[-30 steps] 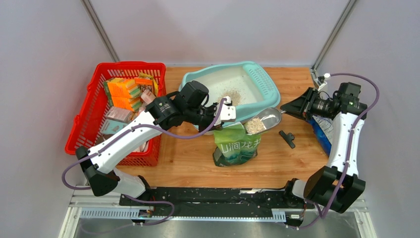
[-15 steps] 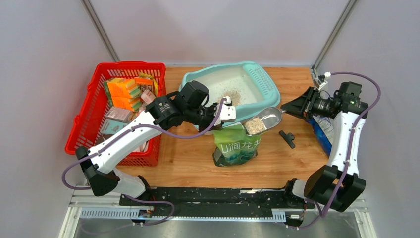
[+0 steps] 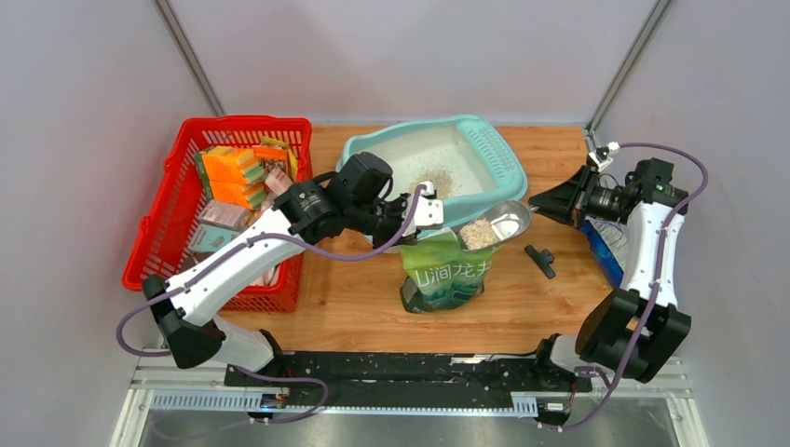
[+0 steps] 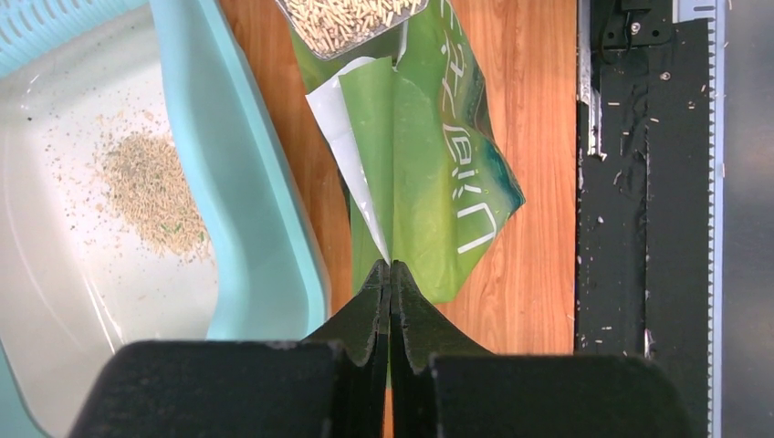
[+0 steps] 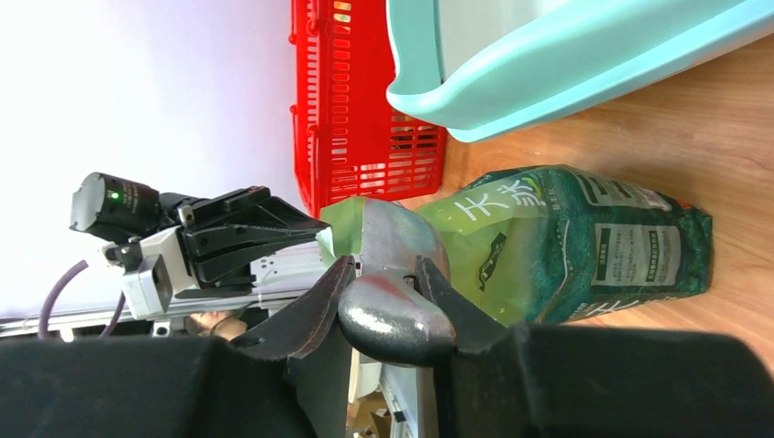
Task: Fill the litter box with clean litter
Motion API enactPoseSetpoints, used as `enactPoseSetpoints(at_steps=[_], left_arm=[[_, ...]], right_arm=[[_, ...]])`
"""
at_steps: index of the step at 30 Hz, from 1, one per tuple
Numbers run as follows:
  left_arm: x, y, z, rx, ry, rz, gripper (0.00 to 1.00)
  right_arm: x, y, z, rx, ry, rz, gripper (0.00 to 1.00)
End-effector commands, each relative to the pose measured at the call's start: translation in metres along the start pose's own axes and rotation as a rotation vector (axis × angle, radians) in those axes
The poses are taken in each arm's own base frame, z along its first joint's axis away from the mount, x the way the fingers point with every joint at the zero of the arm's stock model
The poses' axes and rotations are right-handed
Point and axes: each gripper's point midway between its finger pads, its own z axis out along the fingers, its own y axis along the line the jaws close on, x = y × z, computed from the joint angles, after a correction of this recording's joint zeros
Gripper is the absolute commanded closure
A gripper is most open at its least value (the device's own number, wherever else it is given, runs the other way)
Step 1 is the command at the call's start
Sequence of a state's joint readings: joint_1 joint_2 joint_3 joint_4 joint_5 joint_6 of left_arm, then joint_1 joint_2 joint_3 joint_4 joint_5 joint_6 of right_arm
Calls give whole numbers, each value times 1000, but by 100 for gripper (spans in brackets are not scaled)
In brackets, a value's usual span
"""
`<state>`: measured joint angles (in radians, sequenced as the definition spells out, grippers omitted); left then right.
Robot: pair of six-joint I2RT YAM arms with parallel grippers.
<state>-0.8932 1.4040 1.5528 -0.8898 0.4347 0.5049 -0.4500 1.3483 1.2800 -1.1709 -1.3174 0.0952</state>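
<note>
Here, the left tool (image 4: 391,269) is pressed together on the torn top edge of a green bag (image 3: 445,270) standing on the wooden counter (image 3: 363,298), holding the mouth of the bag up. The right tool (image 5: 383,266), reaching in from the right, is clamped on the handle of a grey metal scoop (image 3: 498,223). The scoop is level over the bag's opening, just beside the near rim of the litter box (image 3: 503,177), and carries a load of tan granules (image 3: 479,233). The light-teal litter box lies at the back middle of the counter, its perforated panel at the right end. Inside it, a small loose pile of clean litter (image 3: 436,180) rests on the whitish floor near the front wall, with stray grains scattered around it. A red basket (image 3: 177,214) packed with orange and green boxes sits at the left, close to the litter box. A small black part (image 3: 539,259) lies on the counter to the right of the bag, and a blue packet (image 3: 606,244) shows beneath the right arm.
</note>
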Motion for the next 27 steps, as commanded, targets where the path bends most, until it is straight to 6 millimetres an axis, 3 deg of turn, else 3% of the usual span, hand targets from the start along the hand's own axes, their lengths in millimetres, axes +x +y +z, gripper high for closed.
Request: enactPoseSetpoints(at_steps=[1, 9, 12, 17, 18, 20, 21, 22, 23, 24, 26, 27], left_arm=[[-9, 2, -17, -32, -19, 33, 100], [-2, 4, -21, -42, 11, 59, 100], [3, 4, -23, -44, 25, 61, 100], [8, 5, -28, -50, 30, 52, 100], [8, 5, -29, -52, 29, 49, 100], [8, 6, -29, -52, 27, 40, 100], [8, 6, -29, -51, 26, 42, 100], [8, 6, -29, -50, 26, 39, 100], [8, 6, -29, -47, 22, 43, 100], [8, 6, -29, -49, 22, 43, 100], [7, 6, -29, -48, 20, 44, 100], [7, 6, -29, -51, 17, 46, 100]], right_arm=[[-3, 24, -4, -116, 7, 26, 100], [-32, 29, 1, -122, 10, 37, 100], [-54, 24, 12, -95, -5, -4, 100], [-115, 33, 37, -95, -119, -106, 100], [-121, 33, 49, -91, -111, -126, 100], [-144, 12, 69, -31, -136, -158, 100], [-153, 23, 80, -32, -137, -217, 100], [-168, 0, 94, 20, -158, -203, 100], [-176, -7, 103, 55, -168, -274, 100], [-183, 6, 117, 63, -174, -358, 100], [-203, -18, 137, 192, -222, -441, 100], [-203, -17, 153, 223, -211, -551, 100]])
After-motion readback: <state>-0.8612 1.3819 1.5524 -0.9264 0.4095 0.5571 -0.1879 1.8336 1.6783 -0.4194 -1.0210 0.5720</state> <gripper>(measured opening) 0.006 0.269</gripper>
